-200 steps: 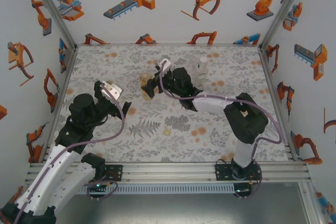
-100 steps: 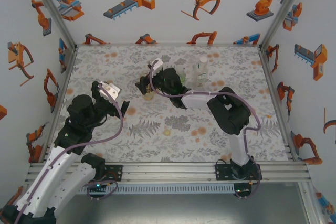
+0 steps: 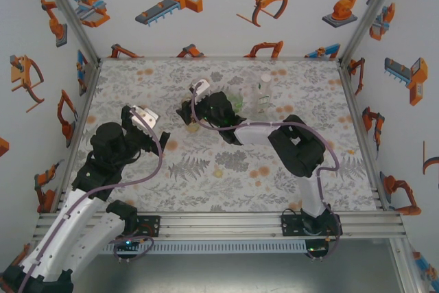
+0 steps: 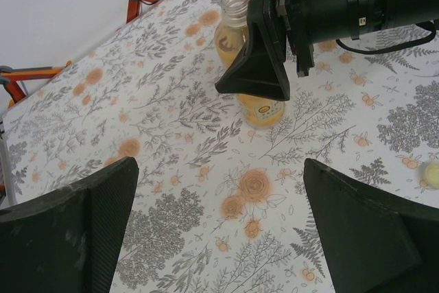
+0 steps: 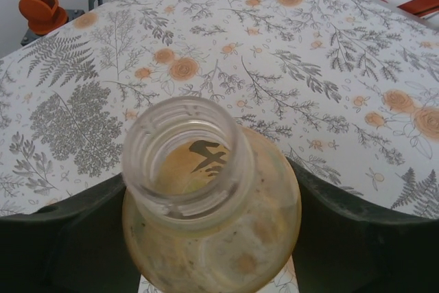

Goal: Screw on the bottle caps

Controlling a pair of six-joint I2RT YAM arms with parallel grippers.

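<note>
- Jaws of your right gripper (image 3: 187, 112) clamp the uncapped clear plastic bottle of amber liquid (image 5: 206, 176); that gripper has shifted left.
- Jaws of your left gripper (image 4: 219, 193) stand apart, barely moved.

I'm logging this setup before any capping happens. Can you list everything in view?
amber bottle: one, amber liquid, yellow label, uncapped, upright between the right gripper's fingers
green-tinted bottle: one, squat, beside the right arm's wrist, far half of the table
slim bottle: one, colourless, just right of the green-tinted one in the top view
cap: one, pale yellow, loose on the near middle of the table
table: one, pale with grey and orange floral print
walls: white with orange robot pictures
left gripper: black, open, empty, over the table's left side
right gripper: black, closed on the amber bottle
</note>
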